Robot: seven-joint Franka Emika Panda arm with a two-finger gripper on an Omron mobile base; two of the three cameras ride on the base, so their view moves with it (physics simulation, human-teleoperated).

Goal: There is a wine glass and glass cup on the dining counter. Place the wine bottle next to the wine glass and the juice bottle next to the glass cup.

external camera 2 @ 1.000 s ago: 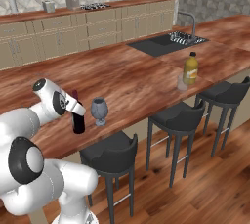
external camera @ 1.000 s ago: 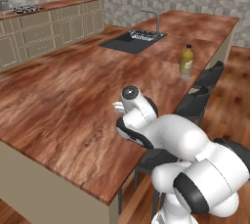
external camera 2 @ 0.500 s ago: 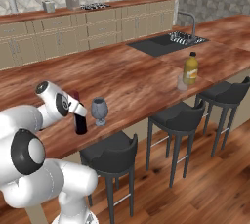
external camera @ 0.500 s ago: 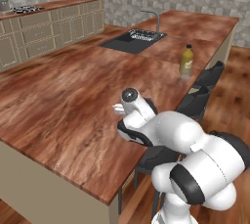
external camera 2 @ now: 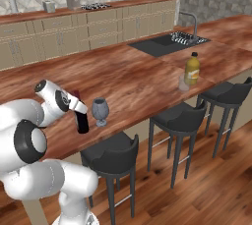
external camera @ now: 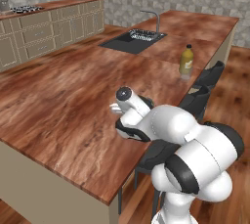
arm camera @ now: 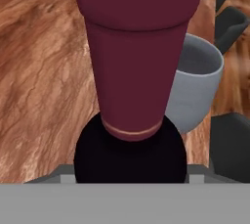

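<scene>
The wine bottle (external camera 2: pixel 81 120), dark with a dark red neck (arm camera: pixel 134 56), is tilted near the front edge of the dining counter (external camera 2: pixel 133 79). Its base is at the counter top. My gripper (external camera 2: pixel 75 102) is shut on the bottle's body from the side at a slant. The wine glass (external camera 2: pixel 100 111) stands just right of the bottle, a small gap apart, and its grey bowl (arm camera: pixel 195 88) sits close behind the neck in the hand view. Far to the right the yellow-orange juice bottle (external camera 2: pixel 192 69) stands right behind the glass cup (external camera 2: pixel 183 83). In the left base view my arm hides the wine bottle, and the juice bottle (external camera: pixel 186 60) is near the right edge.
A dark sink with a faucet (external camera 2: pixel 170 42) is set into the counter's far end. Black bar stools (external camera 2: pixel 109 156) line the near side below the edge. Broad bare wood lies left of and behind the bottle. A wall counter with cabinets (external camera 2: pixel 83 25) runs along the back.
My arm's elbow has shifted a little. The wine bottle has stayed in the grip, but has tilted, its base now nearer the wine glass.
</scene>
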